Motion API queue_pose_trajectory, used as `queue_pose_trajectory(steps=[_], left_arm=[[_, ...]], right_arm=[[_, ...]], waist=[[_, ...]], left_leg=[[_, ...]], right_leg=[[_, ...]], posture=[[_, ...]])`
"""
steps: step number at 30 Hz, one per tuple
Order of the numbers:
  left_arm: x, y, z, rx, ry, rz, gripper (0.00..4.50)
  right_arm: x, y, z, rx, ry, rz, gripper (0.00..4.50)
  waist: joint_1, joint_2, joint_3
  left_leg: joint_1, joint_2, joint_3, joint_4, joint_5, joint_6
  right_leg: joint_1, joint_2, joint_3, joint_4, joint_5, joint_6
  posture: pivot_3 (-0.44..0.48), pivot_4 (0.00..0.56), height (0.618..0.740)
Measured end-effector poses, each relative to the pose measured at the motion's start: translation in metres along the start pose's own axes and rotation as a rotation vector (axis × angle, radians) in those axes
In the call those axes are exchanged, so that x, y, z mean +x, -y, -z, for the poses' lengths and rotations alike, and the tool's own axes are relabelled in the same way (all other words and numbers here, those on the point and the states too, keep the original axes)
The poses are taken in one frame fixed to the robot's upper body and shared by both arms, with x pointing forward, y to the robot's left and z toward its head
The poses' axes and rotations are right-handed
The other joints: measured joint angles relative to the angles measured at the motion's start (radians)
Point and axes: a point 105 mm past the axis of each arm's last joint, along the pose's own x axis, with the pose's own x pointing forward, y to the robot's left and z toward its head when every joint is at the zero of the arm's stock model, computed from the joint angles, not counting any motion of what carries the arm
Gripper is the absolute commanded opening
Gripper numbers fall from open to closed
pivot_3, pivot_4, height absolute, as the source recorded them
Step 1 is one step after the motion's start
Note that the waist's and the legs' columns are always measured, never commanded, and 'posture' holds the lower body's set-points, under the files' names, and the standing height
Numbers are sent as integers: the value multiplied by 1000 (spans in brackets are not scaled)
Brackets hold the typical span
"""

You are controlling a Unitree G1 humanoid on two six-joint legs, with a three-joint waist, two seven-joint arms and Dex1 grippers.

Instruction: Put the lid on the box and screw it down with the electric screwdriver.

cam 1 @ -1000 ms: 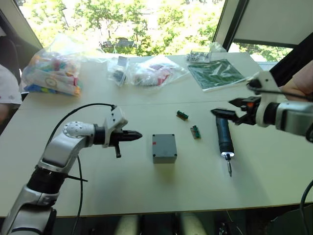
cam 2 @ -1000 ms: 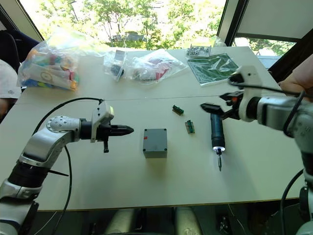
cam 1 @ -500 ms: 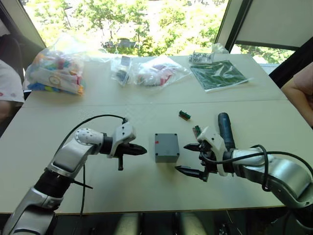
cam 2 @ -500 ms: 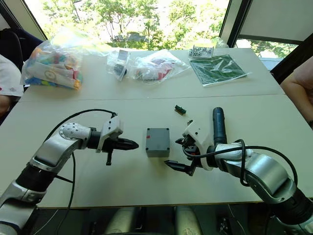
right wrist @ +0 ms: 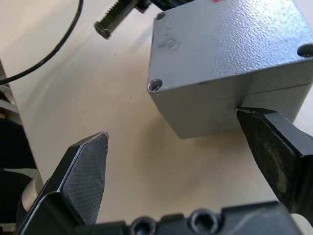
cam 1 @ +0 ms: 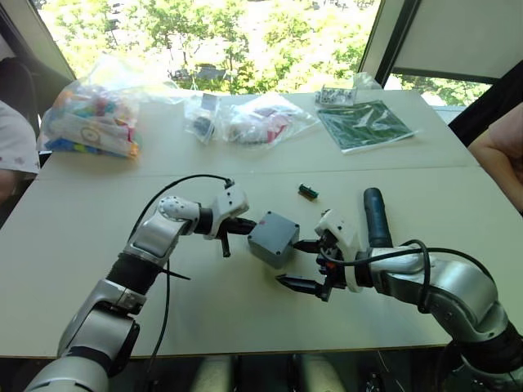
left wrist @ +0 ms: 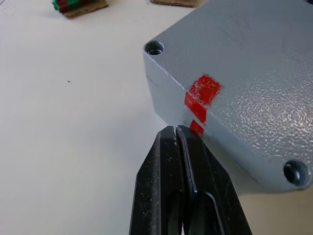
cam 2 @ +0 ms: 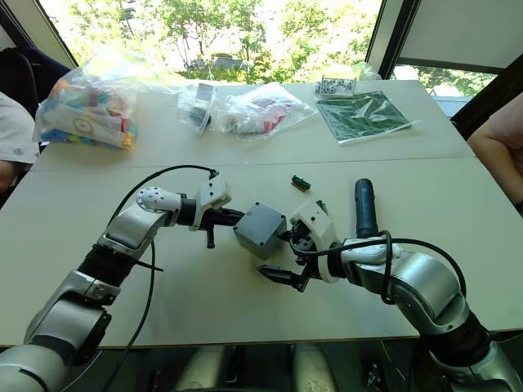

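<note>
The grey box (cam 1: 273,238) sits near the middle of the pale bench (cam 1: 245,318), turned at an angle, with its lid (right wrist: 230,34) already on top; a seam line runs round the side wall and screw holes show at the corners. A small red mark (left wrist: 200,95) is on the side facing the left arm.

The left gripper (cam 1: 248,228) is at the box's 9 o'clock, its two black fingers (left wrist: 183,161) pressed together with nothing between them, their tips touching or nearly touching the box wall just below the red mark.

The right gripper (cam 1: 302,264) is at the box's 4 o'clock with its fingers spread wide. One finger (right wrist: 274,147) touches the box's side wall near a corner; the other (right wrist: 85,166) stands well clear over bare bench.

The electric screwdriver (cam 1: 376,216) lies flat on the bench at the box's 3 o'clock, beyond the right gripper, untouched. A small green part (cam 1: 307,192) lies at the box's 1 o'clock.

Along the far side of the bench are clear bags of coloured parts (cam 1: 86,122), another bag (cam 1: 261,122) and a green board (cam 1: 362,124). A person's arm (cam 1: 498,155) shows at the right edge.
</note>
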Motion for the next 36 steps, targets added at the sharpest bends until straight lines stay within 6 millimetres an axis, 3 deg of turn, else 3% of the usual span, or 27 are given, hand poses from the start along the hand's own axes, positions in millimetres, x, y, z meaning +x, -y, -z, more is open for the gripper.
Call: queue_pose_trajectory(steps=[2, 5, 8, 12, 16, 19, 23, 36], left_arm=[[-6, 1, 1, 15, -12, 4, 0], [-25, 3, 10, 25, -65, 2, 0], [-38, 20, 18, 18, -92, 59, 0], [-40, 42, 19, -7, -89, 134, 0], [-34, 51, 16, -10, -68, 151, 0], [-29, 49, 17, -20, -62, 122, 0], [-20, 38, 23, -36, -57, 39, 0], [-16, 22, 17, -27, -40, -35, 0]], right_arm=[[-8, 5, 1, -40, -27, 21, 4447], [-23, 28, 2, -115, -61, 124, 4447], [-27, 47, 8, -154, -82, 166, 4447], [-20, 60, 12, -214, -83, 140, 4447], [-6, 65, 8, -298, -66, 82, 4447], [2, 65, 13, -356, -85, 37, 4447], [11, 48, 16, -366, -68, -65, 4447], [8, 24, 24, -280, -58, -65, 4447]], waist=[[-2, 0, 0], [-6, 0, 0], [-5, 0, 0], [-2, 0, 0], [-1, 0, 0], [-1, 0, 0], [-2, 0, 0], [-1, 0, 0]], left_leg=[[0, 0, 0, 1, 0, 0], [0, 1, 0, 1, 0, 0], [0, 1, 1, 0, -1, 1], [0, 1, 2, 2, -1, 1], [1, 1, 2, 3, -1, 2], [0, 0, 3, 3, -2, 3], [0, 1, 3, 3, -2, 3], [0, 1, 3, 4, -2, 3]], right_leg=[[0, 0, 0, 0, 0, 0], [0, 0, 0, 0, 0, 0], [-1, 1, 0, 0, 0, 0], [0, 0, 1, 0, 0, 0], [1, 0, 1, 0, 0, 1], [1, 0, 1, 0, 0, 1], [1, 0, 1, 0, 1, 1], [1, -1, 2, 0, 1, 1]], posture=[[0, 150, 740], [0, 150, 740], [0, 150, 740], [0, 150, 740], [0, 150, 740], [0, 150, 740], [0, 150, 740], [0, 150, 740]])
